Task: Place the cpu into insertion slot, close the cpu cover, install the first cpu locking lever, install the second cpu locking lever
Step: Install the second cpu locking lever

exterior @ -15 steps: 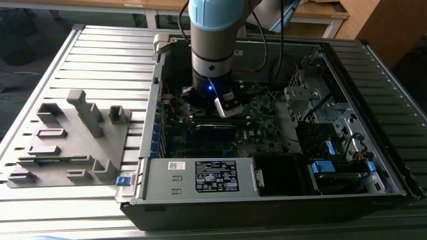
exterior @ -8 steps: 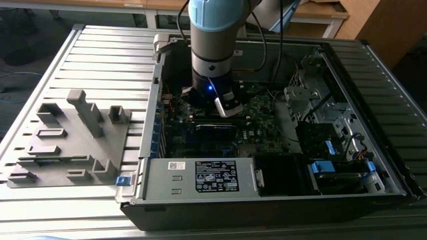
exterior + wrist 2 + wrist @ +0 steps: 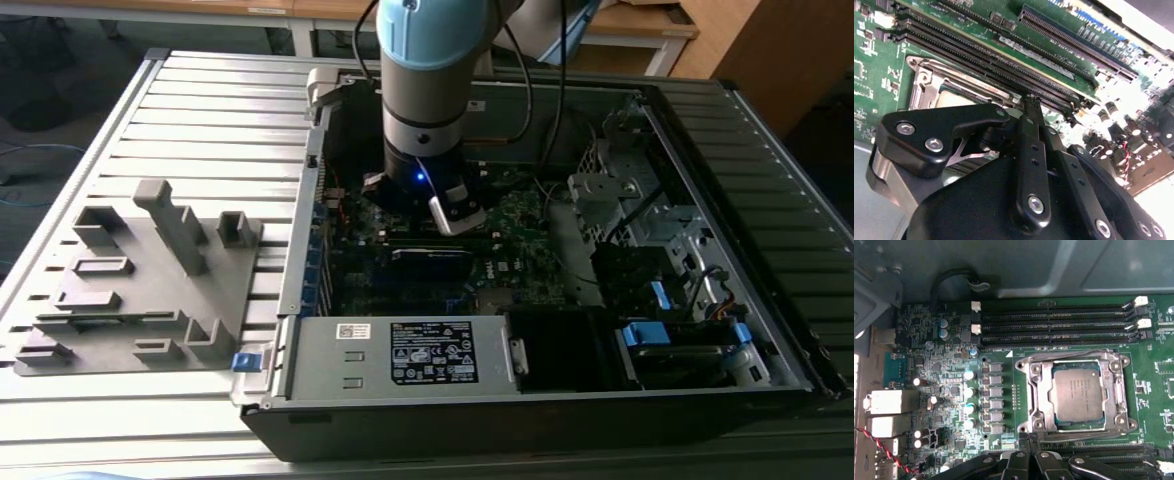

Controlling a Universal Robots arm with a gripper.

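Observation:
In the first wrist view the cpu, a dull silver square, lies flat in the insertion slot, whose dark edge just shows around it. The silver cpu cover lies flat over it, framing the chip. A thin metal lever runs along one side of the frame; whether it is latched I cannot tell. My gripper hovers just beside the socket with its black fingers together and nothing between them. The second wrist view has the gripper over the cover's edge. In the exterior view the gripper is down inside the case.
Long black memory slots run beside the socket. Capacitors and red-black wires sit further along the green board. The open computer case walls the board in. A grey fixture block lies on the exterior view's left.

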